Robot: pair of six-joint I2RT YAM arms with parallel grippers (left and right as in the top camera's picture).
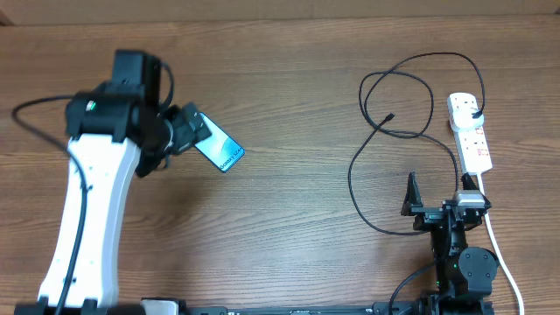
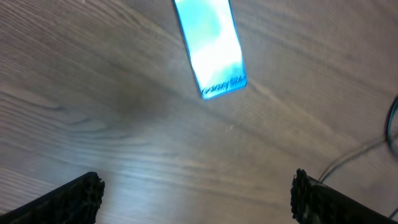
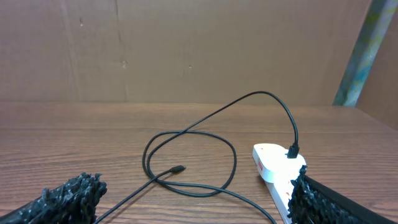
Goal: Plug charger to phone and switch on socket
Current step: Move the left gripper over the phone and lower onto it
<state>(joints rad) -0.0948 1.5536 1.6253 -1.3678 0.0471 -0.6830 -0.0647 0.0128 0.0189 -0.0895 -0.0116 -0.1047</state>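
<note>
While the left gripper hangs with jaws spread wide and empty, the phone lies screen-up on the wooden table just ahead of it, toward 9 o'clock. At 3 o'clock the charger sprawls in loops, its plug seated in the socket and its connector tip lying loose. The right gripper sits at 5 o'clock, jaws likewise released and holding nothing.

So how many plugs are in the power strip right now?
1: the white plug at the socket's far end. The near end is partly hidden under the right gripper, so I can't rule out another.
</note>
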